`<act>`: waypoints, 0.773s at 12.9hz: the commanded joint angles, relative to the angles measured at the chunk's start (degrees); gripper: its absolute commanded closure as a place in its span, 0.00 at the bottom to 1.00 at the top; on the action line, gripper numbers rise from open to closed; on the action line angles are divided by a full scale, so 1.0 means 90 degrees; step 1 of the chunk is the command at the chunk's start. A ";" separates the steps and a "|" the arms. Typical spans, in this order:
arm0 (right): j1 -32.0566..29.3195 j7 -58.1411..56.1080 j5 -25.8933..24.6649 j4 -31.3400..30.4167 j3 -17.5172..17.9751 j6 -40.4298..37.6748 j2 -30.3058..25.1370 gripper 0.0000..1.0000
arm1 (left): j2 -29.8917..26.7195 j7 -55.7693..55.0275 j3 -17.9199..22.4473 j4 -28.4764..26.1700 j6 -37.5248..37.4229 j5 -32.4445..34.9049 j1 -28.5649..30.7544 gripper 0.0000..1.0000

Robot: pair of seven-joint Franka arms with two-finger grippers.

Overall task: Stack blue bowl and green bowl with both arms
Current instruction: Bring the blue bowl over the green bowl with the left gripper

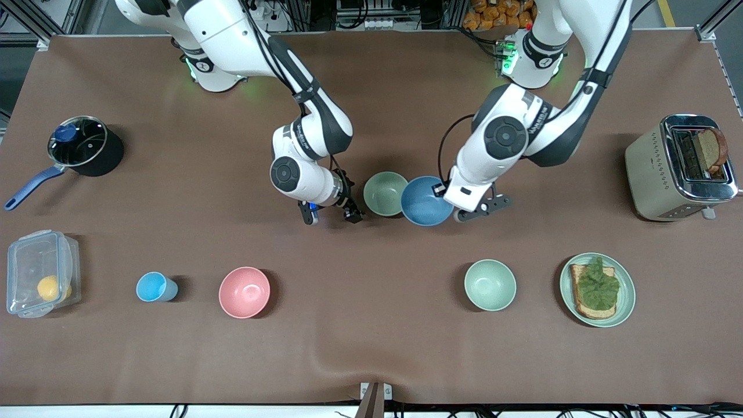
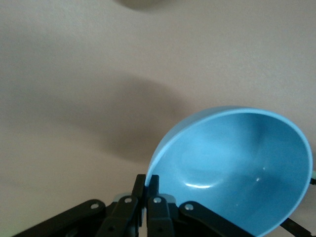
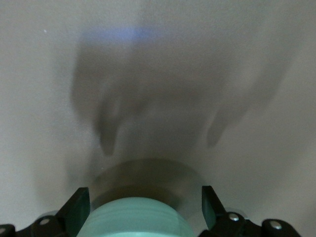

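Blue bowl, round plain matte (image 1: 426, 201), is held in the air at centre of the front view, rim only seeming to touch the round dull sage-green matte bowl (image 1: 385, 193) beside it, toward the right arm's end. Left gripper (image 1: 446, 191) is pinched on the blue bowl's rim, likely so it can drop the bowl into the green one. Right gripper (image 1: 331, 216), just beside the green bowl, has its jaws wide and holds nothing. Brown table cloth (image 1: 371, 348) carries other clutter, not relevant.

Left wrist view: blue bowl (image 2: 237, 170) fills the lower right, tilted, its rim clamped between the closed fingers (image 2: 153, 185) at bottom centre, so it looks raised clear of the table.

Right wrist view: green bowl (image 3: 140, 219) at bottom centre, between spread fingers (image 3: 76, 205), not gripped; probably set to steady it.
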 commanded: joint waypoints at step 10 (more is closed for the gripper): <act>-0.0077 -0.0074 0.0189 0.0025 0.0003 -0.0056 -0.0001 0.00 | 0.0098 -0.1148 -0.0106 -0.0807 0.1451 -0.0099 -0.0682 1.00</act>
